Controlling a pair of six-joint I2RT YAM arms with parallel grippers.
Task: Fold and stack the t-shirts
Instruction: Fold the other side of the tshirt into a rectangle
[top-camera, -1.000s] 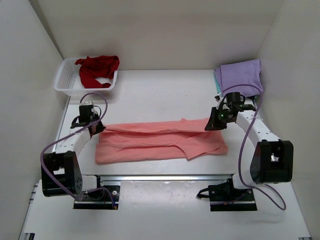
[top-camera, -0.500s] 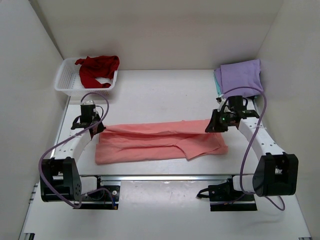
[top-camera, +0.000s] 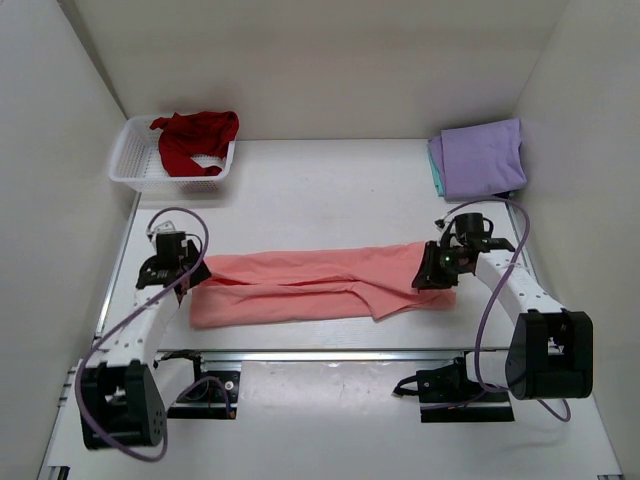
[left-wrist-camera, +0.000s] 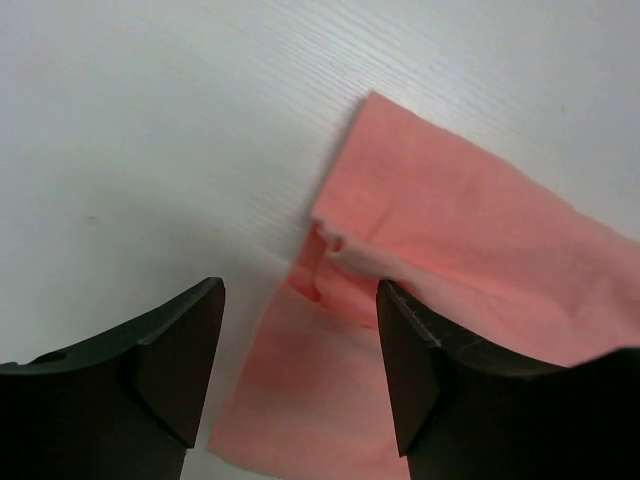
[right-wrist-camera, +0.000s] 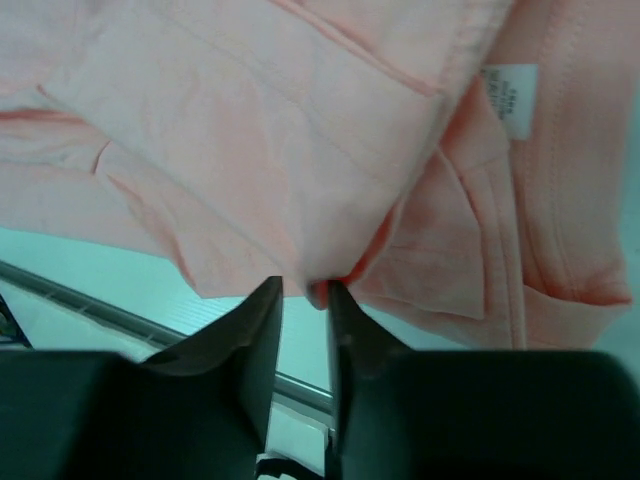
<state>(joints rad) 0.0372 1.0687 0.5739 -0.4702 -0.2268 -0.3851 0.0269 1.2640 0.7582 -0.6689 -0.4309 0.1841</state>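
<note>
At centre left the left end effector (left-wrist-camera: 300, 310) has just sprung apart, letting its corner of the pink shirt (top-camera: 320, 285) drop onto the bench (top-camera: 320, 190). The shirt lies as a long band across mid-frame, its far edge drawn nearer the arms than before. At centre right the right end effector (right-wrist-camera: 305, 295) stands nearly together with cloth at its tips, whether gripping I cannot tell; the lengthwise fold looks laid, so a crosswise fold likely follows.

Salmon-pink t-shirt (top-camera: 320, 285), flat (folded lengthwise)
</note>
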